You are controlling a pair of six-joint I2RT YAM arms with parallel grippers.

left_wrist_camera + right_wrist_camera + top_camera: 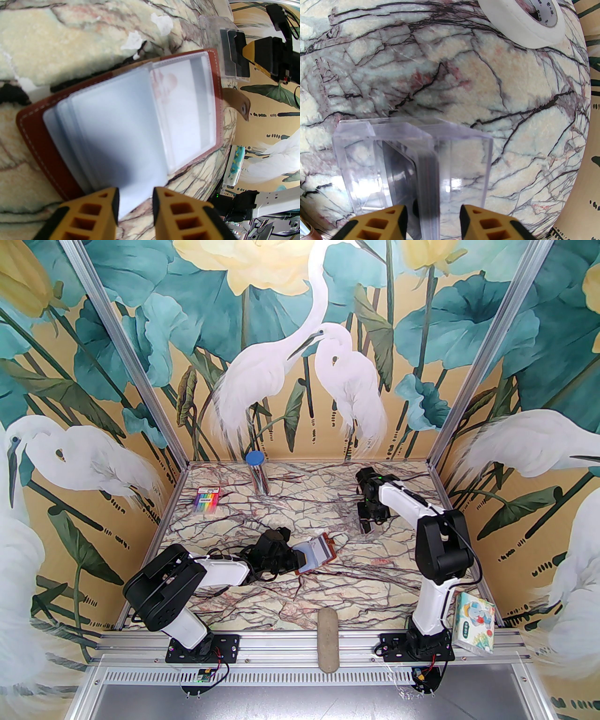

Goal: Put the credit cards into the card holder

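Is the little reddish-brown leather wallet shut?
No, the reddish-brown leather wallet lies open on the marble-patterned table, its pale clear plastic sleeves showing.

Dark credit cards point(402, 171) stand upright in a clear plastic case point(464, 161) on the marble table point(464, 82), between the parted fingers of the right gripper point(433, 220); a white tape roll point(522, 28) lies beyond.

You have bright, even light from above in the top view, casting only soft shadows on the table point(328, 596); both wrist views bulge at their edges; the card holder point(35, 131) shows pale, washed-out, blurred sleeves up close; the clear case point(464, 164) smears near the lens, with faint glare.
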